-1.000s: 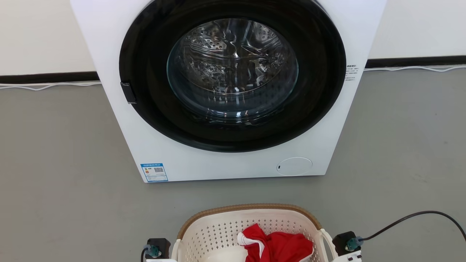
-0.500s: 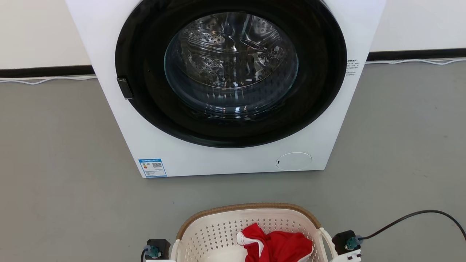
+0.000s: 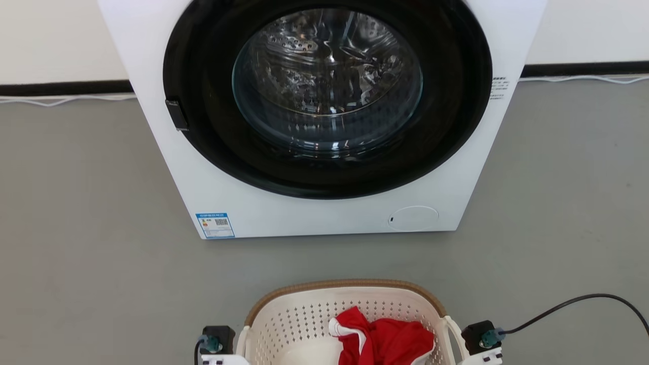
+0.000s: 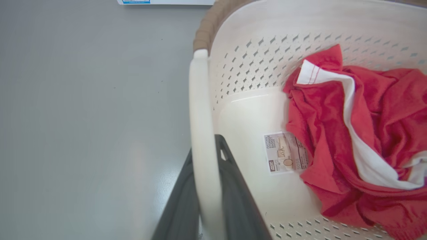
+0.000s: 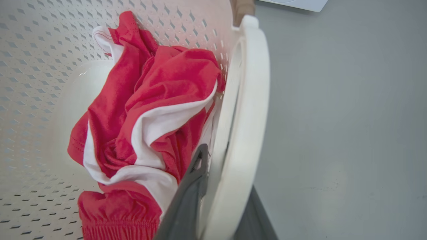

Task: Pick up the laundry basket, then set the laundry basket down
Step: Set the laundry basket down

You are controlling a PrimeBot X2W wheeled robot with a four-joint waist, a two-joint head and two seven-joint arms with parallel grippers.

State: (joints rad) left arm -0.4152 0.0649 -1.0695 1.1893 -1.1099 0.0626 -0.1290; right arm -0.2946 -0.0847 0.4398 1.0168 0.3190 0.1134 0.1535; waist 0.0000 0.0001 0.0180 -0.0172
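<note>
the laundry basket (image 3: 304,319) sits low at the bottom of my head view, right in front of the robot, on or just above the grey floor (image 3: 101,263); i can't tell if its base is touching. my left hand (image 4: 204,146) is clamped on the left loop handle (image 4: 200,100), one finger inside the loop and one outside, and my right hand (image 5: 227,170) grips the right loop handle (image 5: 252,83) the same way. my worry is those smooth, thin handles: if one arm moves lower or faster than the other, the basket tilts, a handle could slide through the fingers, and the red and white garment (image 4: 367,133) piled toward the right side could shift or spill. room is fair: bare floor on both sides, and a strip of it between the basket's rim and the washing machine (image 3: 324,218) ahead, so i'd avoid pushing forward. a black cable (image 3: 583,299) trails from near the right wrist across the floor and could snag
</note>
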